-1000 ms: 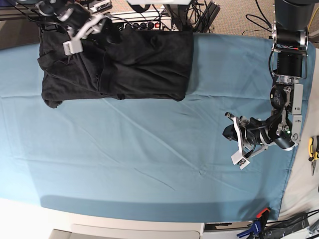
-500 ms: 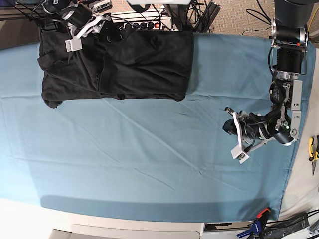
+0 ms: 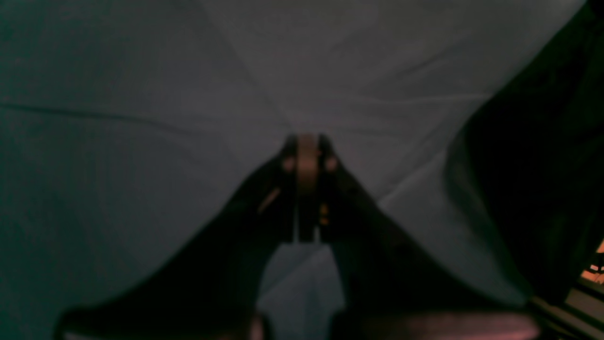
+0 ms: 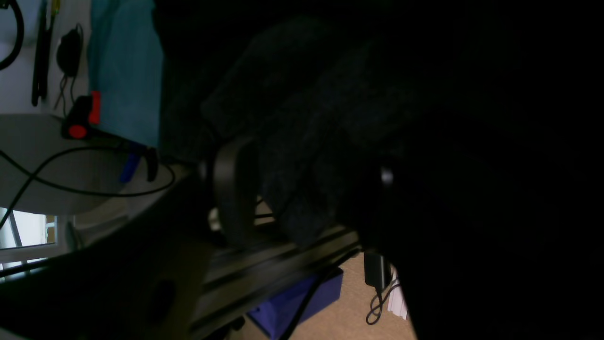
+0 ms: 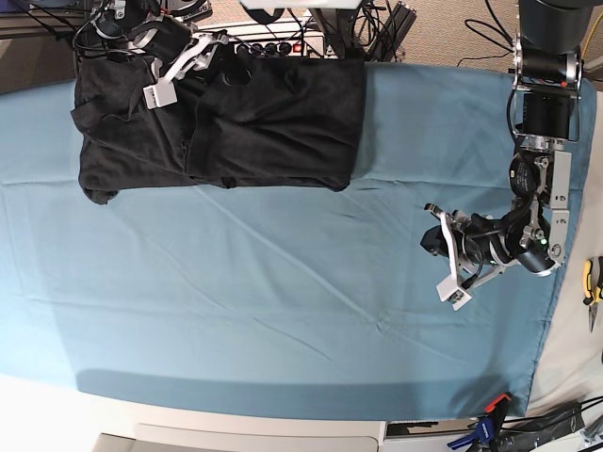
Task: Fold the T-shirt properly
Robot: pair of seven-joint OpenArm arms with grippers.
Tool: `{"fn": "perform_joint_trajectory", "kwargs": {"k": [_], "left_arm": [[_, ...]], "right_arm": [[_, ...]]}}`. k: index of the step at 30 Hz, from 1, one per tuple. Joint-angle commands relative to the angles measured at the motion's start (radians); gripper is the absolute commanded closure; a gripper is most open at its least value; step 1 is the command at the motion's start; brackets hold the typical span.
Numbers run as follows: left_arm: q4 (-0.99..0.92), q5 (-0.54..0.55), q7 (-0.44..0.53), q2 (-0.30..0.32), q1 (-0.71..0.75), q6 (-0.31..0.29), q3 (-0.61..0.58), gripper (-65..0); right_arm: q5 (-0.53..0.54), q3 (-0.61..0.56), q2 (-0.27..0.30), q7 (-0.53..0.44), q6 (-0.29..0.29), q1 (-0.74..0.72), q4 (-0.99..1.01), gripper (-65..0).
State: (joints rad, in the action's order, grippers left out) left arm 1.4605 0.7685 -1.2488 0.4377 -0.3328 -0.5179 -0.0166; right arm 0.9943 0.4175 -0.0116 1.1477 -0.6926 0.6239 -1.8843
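The dark T-shirt (image 5: 264,122) lies partly folded at the back left of the teal sheet (image 5: 283,282). My right gripper (image 5: 184,68) hovers at the shirt's back edge with its jaws apart. In the right wrist view, a bunched fold of the T-shirt (image 4: 302,156) sits between the fingers (image 4: 231,189) of the right gripper (image 4: 306,189); I cannot tell whether they touch it. My left gripper (image 5: 443,254) is low over bare sheet at the right, far from the shirt. In the left wrist view, the left gripper (image 3: 306,146) is shut with nothing in it.
Cables and a power strip (image 5: 273,42) run behind the table's back edge, close to the right gripper. Yellow-handled pliers (image 5: 591,292) lie off the sheet at the right. A clamp (image 5: 490,414) holds the sheet's front right corner.
The right gripper has shifted rightward along the shirt's back edge and its jaws remain apart. The left arm has barely moved and stays shut.
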Motion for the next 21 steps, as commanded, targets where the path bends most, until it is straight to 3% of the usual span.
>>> {"fn": "perform_joint_trajectory", "kwargs": {"k": [1, 5, 6, 11, 17, 21], "left_arm": [[0.016, 0.011, 0.015, 0.011, -0.027, -0.004, 0.009, -2.7], [0.016, 0.010, 0.015, 0.011, -0.027, -0.004, 0.009, -2.7], [0.016, 0.010, 0.015, 0.011, -0.027, -0.004, 0.009, -2.7], [0.016, 0.010, 0.015, 0.011, -0.027, -0.004, 0.009, -2.7], [0.016, 0.010, 0.015, 0.011, -0.027, -0.004, 0.009, -2.7], [0.016, 0.010, 0.015, 0.011, -0.027, -0.004, 0.009, -2.7]], "right_arm": [[0.014, 0.001, 0.003, -0.005, -0.006, 0.008, -0.013, -24.5], [0.007, 0.002, 0.003, 0.002, -0.006, 0.008, -0.013, -2.8], [0.000, 0.002, 0.003, 0.002, -0.006, 0.007, -0.013, 0.0], [-0.003, 0.039, 0.010, 0.028, -0.006, -0.014, -0.014, 0.0], [0.003, 0.163, 0.012, 0.082, -0.006, -0.087, -0.014, 0.0], [0.003, 0.188, 0.047, 0.093, -0.006, -0.101, -0.014, 0.0]]}}
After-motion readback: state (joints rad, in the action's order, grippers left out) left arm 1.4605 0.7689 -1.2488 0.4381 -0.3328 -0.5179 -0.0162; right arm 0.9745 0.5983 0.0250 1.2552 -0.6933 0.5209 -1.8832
